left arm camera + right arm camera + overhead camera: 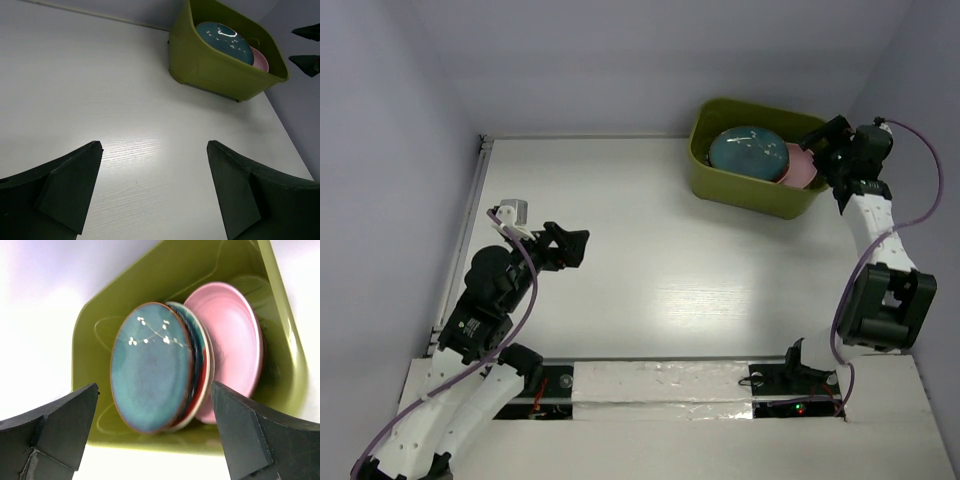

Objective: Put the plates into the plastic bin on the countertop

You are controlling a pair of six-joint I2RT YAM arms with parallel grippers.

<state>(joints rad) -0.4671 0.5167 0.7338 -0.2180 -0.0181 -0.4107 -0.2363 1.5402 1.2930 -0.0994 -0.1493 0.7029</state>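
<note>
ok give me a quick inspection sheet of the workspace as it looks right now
surface: white countertop, glare patch near the middle
job's things: olive plastic bin at far right; dark teal plate fronts a leaning stack inside it, pink plate beside the stack; no plates seen outside the bin
clutter: nothing seen
grippers: left gripper open over the countertop, nothing held; right gripper open at the bin, nothing held
cables: purple cables loop along both arms
surroundings: pale lilac walls

Left gripper (154, 150) spread wide, right gripper (155, 387) likewise
</note>
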